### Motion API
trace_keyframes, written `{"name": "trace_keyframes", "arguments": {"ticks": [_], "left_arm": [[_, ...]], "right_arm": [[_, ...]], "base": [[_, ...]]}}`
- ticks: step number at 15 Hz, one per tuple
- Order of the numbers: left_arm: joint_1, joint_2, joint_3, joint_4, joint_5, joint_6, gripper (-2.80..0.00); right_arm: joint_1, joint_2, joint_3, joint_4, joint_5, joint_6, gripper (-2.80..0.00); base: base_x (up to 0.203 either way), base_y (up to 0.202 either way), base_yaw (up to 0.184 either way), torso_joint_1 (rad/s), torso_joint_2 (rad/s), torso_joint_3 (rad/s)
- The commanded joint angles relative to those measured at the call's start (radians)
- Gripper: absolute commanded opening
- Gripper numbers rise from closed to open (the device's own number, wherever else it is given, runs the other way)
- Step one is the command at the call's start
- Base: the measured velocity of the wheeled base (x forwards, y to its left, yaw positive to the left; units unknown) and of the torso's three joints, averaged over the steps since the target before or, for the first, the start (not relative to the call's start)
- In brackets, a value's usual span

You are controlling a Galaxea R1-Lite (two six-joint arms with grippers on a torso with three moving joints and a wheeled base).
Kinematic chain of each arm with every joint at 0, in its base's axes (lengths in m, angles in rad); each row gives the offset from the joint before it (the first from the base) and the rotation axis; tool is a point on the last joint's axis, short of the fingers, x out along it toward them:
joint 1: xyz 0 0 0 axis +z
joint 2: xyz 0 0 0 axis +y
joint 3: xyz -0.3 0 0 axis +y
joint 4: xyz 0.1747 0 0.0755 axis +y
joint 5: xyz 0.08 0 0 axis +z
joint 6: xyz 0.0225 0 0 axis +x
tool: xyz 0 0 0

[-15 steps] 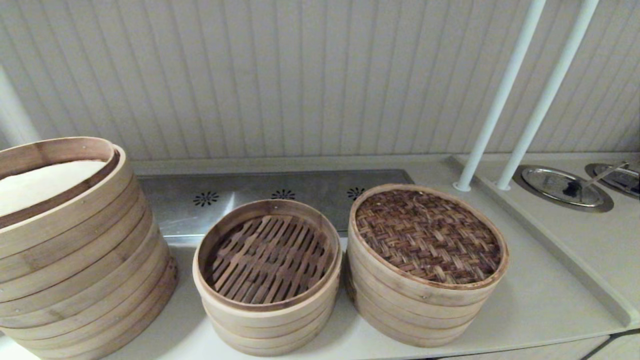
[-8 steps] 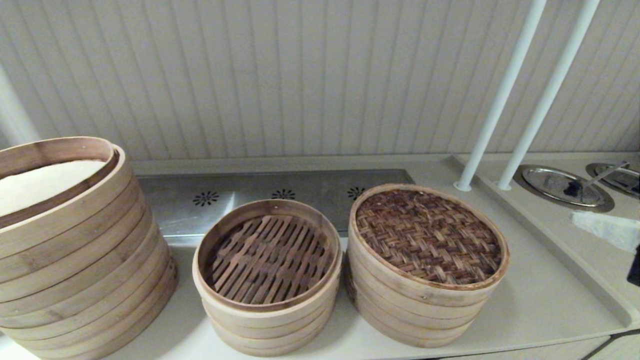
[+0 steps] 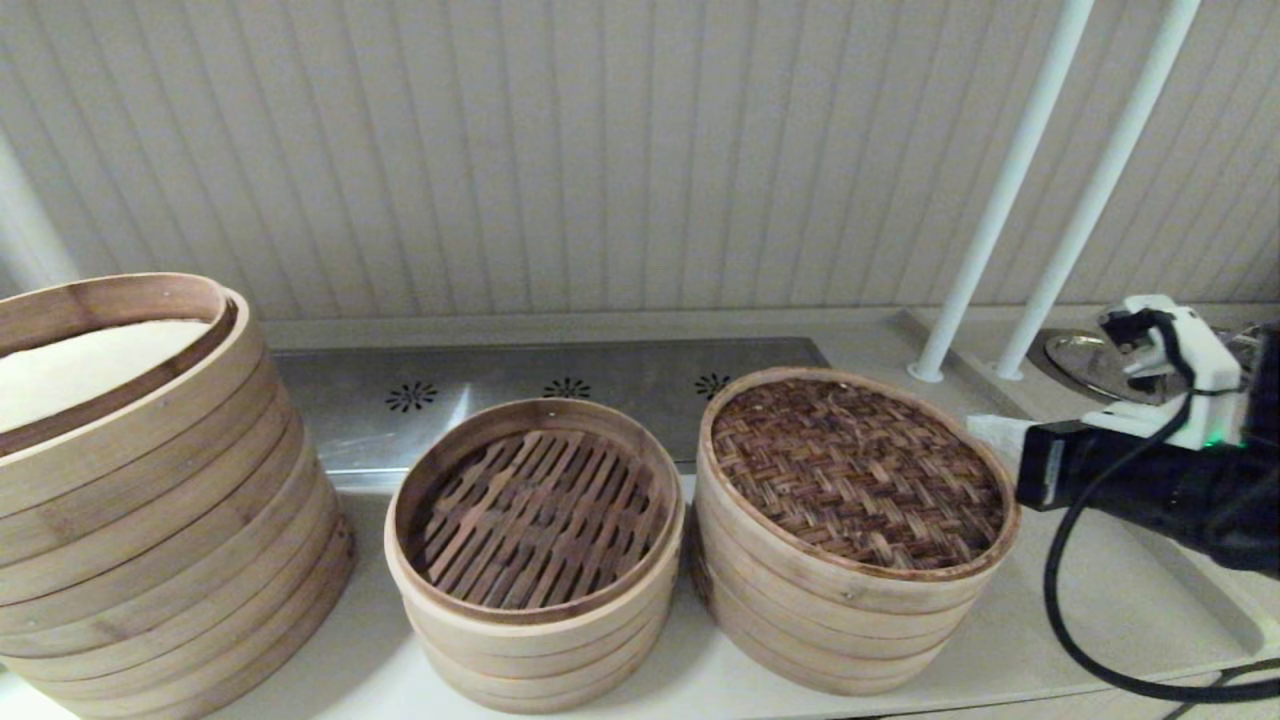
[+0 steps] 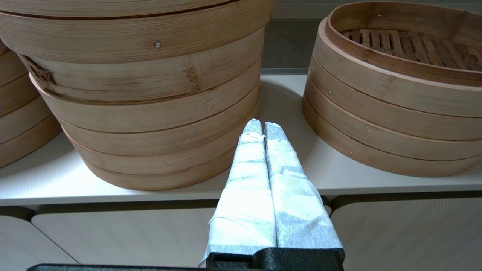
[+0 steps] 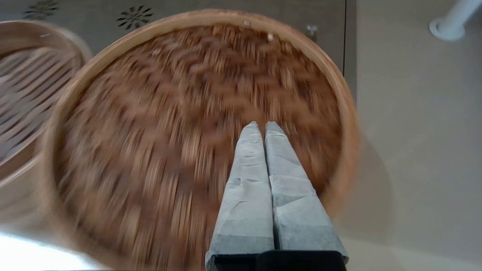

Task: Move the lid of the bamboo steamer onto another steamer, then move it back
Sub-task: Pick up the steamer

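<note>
The bamboo steamer lid (image 3: 855, 470), dark herringbone weave in a pale hoop, lies on the right-hand medium stack of pale bamboo rings (image 3: 840, 620); the stack's inside is hidden beneath it. My right gripper (image 3: 985, 430) comes in from the right, shut and empty, its pale-wrapped fingers close to the lid's right rim. In the right wrist view this gripper (image 5: 260, 126) hovers above the weave of the lid (image 5: 180, 131). My left gripper (image 4: 260, 126) is shut and empty, low at the counter's front edge, and does not show in the head view.
A slat-floored basket (image 3: 535, 515) stands just left of the lidded stack. A much larger tall stack (image 3: 140, 500) fills the left. Behind lie a steel vent strip (image 3: 500, 385), two white poles (image 3: 1000, 200) and a raised ledge (image 3: 1150, 520) at right.
My right arm has come into view from the right edge and its shut gripper has travelled left to the lid's right rim. The lid and the baskets have not moved.
</note>
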Motion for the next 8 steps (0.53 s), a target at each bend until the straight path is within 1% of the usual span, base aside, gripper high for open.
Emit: {"name": "trace_keyframes", "arguments": {"ticks": [1,2,3,6,7,8], "left_arm": [[0.000,0.002,0.000,0.000,0.000,0.000,-2.80],[0.000,0.002,0.000,0.000,0.000,0.000,-2.80],[0.000,0.002,0.000,0.000,0.000,0.000,-2.80],[0.000,0.002,0.000,0.000,0.000,0.000,-2.80],[0.000,0.002,0.000,0.000,0.000,0.000,-2.80],[0.000,0.002,0.000,0.000,0.000,0.000,-2.80]], "right_arm": [[0.096,0.137,-0.004,-0.084,-0.071,0.001,-2.80],[0.132,0.170,-0.021,-0.101,-0.105,0.001,-2.80],[0.164,0.189,-0.046,-0.108,-0.120,0.001,-2.80],[0.178,0.247,-0.109,-0.106,-0.144,-0.001,-2.80],[0.178,0.260,-0.124,-0.108,-0.173,-0.001,-1.11],[0.179,0.262,-0.125,-0.112,-0.183,-0.005,0.00]], "base": [[0.000,0.000,0.000,0.000,0.00,0.000],[0.000,0.000,0.000,0.000,0.00,0.000],[0.000,0.000,0.000,0.000,0.00,0.000],[0.000,0.000,0.000,0.000,0.00,0.000],[0.000,0.000,0.000,0.000,0.00,0.000],[0.000,0.000,0.000,0.000,0.00,0.000]]}}
